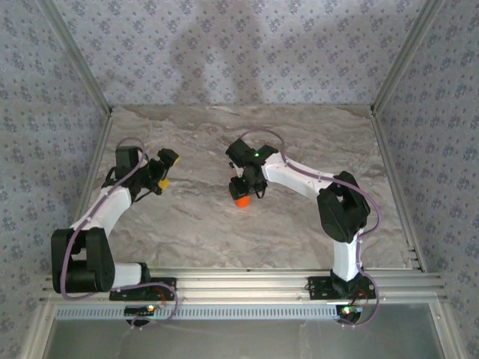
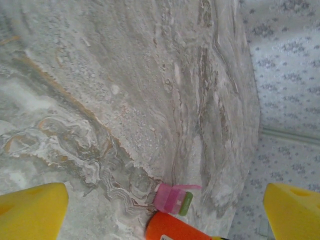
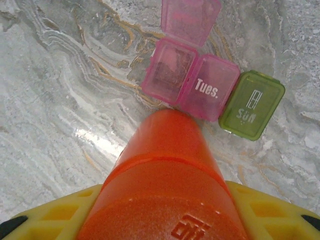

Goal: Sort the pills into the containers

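Sorting looks barely begun: the translucent pink and olive-green plastic cube containers (image 3: 210,87) sit at one o'clock just beyond the tall orange cylindrical plastic bottle (image 3: 165,165), one pink lid raised and no pills visible, while the right gripper (image 3: 162,212) clasps the bottle and the left gripper (image 1: 165,170) gapes wide.

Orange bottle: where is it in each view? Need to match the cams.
Top external: orange bottle at about picture centre.
Left wrist: bottom edge, just right of centre.
Right wrist: large, lower centre.
Shared landmark: the pink compartments sit just beyond the bottle in both wrist views.
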You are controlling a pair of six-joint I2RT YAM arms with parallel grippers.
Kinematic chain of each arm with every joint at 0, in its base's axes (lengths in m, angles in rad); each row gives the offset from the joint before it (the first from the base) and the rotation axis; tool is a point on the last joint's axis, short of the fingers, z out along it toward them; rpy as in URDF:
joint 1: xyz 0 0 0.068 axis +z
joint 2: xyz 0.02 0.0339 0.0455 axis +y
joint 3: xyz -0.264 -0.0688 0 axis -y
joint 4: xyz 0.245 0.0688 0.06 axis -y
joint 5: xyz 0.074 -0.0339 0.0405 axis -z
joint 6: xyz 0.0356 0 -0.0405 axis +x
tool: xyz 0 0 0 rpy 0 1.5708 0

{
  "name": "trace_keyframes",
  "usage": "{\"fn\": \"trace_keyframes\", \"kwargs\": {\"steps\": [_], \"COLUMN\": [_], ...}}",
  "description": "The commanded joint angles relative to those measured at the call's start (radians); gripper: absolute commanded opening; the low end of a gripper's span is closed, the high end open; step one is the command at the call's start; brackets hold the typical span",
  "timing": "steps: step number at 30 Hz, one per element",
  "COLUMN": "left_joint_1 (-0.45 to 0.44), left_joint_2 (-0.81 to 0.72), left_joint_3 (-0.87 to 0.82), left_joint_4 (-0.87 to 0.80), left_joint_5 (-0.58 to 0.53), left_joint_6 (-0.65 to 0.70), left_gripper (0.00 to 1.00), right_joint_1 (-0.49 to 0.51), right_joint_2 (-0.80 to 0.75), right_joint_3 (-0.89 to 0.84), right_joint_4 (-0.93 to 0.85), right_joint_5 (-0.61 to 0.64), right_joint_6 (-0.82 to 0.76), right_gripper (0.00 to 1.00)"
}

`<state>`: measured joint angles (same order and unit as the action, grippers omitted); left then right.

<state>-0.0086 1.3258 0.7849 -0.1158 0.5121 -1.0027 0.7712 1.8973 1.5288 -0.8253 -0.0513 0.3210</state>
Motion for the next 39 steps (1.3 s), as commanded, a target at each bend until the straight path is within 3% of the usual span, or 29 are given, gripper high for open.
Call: {"fn": "trace_keyframes", "kwargs": {"steps": [1, 4, 6, 11, 17, 23, 32, 39], "left_joint_1": [-0.023, -0.072, -0.115, -0.241, -0.343, -0.394, -0.518, -0.534], "left_joint_2": [0.034, 0.062, 0.072, 0.083, 0.034, -0.004, 0.079, 0.1], "left_joint_3": [0.091, 0.132, 0.181, 0.284, 0.215, 0.1, 0.186, 0.218], "left_joint_4": [-0.048, -0.07, -0.113, -0.166, 0.035, 0.349, 0.353, 0.396], "left_joint_5": [0.056, 0.04, -0.029, -0.139, -0.148, -0.037, 0.008, 0.03], "left_joint_6": [0.12, 0.18, 0.258, 0.615, 0.922, 1.035, 1.195, 1.237], "left_gripper": [1.0, 1.0, 0.98, 0.93, 0.94, 0.94, 0.89, 0.81], "right_joint_1": [-0.006, -0.037, -0.078, -0.206, -0.346, -0.413, -0.39, -0.352], "right_joint_2": [-0.127, -0.199, -0.236, -0.237, -0.143, -0.03, 0.061, 0.072], "right_joint_3": [0.033, 0.073, 0.115, 0.252, 0.446, 0.644, 0.832, 0.83], "right_joint_4": [-0.066, -0.104, -0.12, -0.138, -0.181, -0.324, -0.489, -0.53], "right_joint_5": [-0.044, -0.062, -0.077, -0.152, -0.362, -0.519, -0.576, -0.544], "right_joint_6": [0.008, 0.016, 0.016, 0.004, -0.031, -0.134, -0.212, -0.228], "right_gripper": [0.39, 0.4, 0.4, 0.4, 0.4, 0.4, 0.39, 0.38]}}
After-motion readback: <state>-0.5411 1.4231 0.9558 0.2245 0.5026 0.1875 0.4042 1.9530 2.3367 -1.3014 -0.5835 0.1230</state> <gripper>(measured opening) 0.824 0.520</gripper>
